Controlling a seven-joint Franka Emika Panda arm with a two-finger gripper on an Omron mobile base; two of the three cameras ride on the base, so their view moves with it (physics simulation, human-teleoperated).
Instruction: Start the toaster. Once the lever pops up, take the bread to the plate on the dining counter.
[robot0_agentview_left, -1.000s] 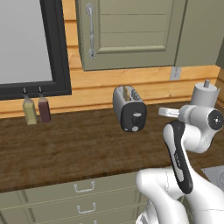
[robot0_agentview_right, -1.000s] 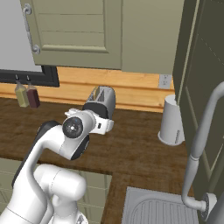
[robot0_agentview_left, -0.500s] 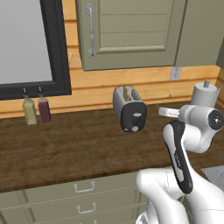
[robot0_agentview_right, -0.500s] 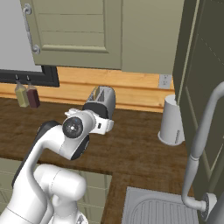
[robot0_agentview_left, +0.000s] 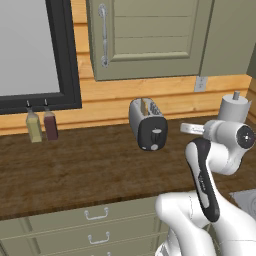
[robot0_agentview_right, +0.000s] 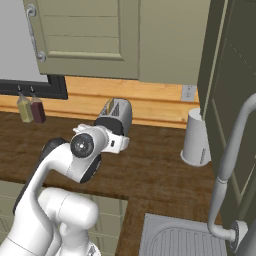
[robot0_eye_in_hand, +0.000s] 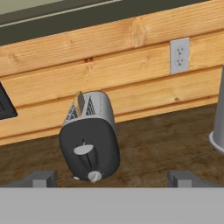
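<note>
Little differs from the earlier frames: the arm has shifted slightly, and the counter items all sit exactly as they did a second and half a second ago. The toaster stands upright on the dark wood worktop, near the back against the orange plank wall, black end panel facing the robot. The lever is a grey tab partway up the panel's vertical slot, with the round knob below it. The bread pokes out of the slot on the toaster's left side in the hand view, only its tan top edge showing. The gripper hangs back from the toaster, well apart from it, fingers spread wide and released, holding nothing; its two dark fingertips rise at the bottom of the hand view, either side of the toaster's base. In the left base view the white arm bends up from the lower right with the hand pointing towards the toaster. Two bottles, one olive and one dark red, stand side by side below the black-framed window to the left of the toaster. A white cylinder stands to the toaster's right below the wall outlet. A grey cabinet door handle stands at right in the right base view.
</note>
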